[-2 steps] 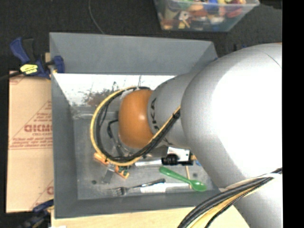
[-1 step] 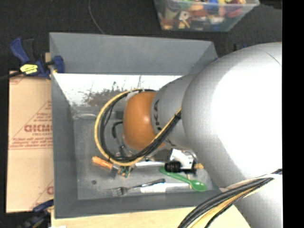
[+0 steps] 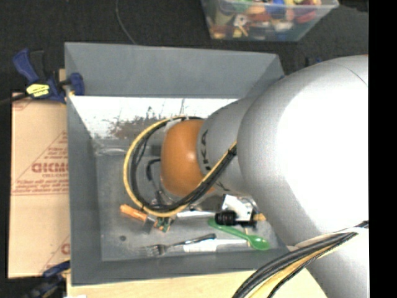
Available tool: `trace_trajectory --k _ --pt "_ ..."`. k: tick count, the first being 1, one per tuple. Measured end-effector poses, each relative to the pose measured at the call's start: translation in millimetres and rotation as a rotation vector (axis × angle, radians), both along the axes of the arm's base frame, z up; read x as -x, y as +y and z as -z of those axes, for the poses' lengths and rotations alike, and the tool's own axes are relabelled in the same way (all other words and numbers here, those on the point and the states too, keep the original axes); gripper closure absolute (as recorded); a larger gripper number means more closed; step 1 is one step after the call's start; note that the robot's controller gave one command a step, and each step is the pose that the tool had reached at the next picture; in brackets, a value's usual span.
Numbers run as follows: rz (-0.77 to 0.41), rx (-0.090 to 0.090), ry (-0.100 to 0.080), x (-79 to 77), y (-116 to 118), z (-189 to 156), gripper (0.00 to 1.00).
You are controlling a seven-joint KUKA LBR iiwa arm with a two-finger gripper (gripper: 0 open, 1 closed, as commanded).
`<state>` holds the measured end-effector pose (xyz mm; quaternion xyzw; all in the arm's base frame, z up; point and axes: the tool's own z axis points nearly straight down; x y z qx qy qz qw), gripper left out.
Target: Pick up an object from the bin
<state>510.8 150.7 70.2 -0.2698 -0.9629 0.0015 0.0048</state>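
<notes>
Nearest me on the floor of the grey metal bin (image 3: 84, 185) lies a slim white and dark stick (image 3: 200, 244), stretched along the near wall with a darker metallic end pointing left. Just beyond it sits a green plastic spoon (image 3: 240, 234), its bowl to the right and its handle running up and left. Behind the spoon there is a small black cylinder with a white block (image 3: 236, 215) against it, close under the arm.

To the left of these, the gripper (image 3: 160, 221) is down near the floor in the bin's near-left part. A short orange stick-shaped piece (image 3: 132, 213) lies just beside its left side. From this angle I cannot tell whether they touch or whether the gripper is spread or closed.

Above the gripper I see the rounded orange wrist cover (image 3: 182, 157), with a yellow and black cable loop (image 3: 130, 163) curving around its left side. The big white arm (image 3: 304, 160) comes in from the right and hides the right half of the bin.

Further back, past the bin's far wall, a clear plastic tub of colourful small toys (image 3: 267, 11) stands on the dark table (image 3: 155, 11).
</notes>
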Motion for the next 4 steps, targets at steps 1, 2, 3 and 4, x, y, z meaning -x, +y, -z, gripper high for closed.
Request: trace_trajectory --k 1,2,3,4 --pt "-0.001 0.000 0.003 0.8 -0.7 -23.2 1.00" --pt "-0.003 0.001 0.002 0.6 -1.2 -45.8 1.00" --pt "-0.005 0.000 -0.002 -0.5 -1.7 -63.9 1.00" --pt "-0.007 -0.001 -0.002 -0.6 -2.1 -75.2 1.00"
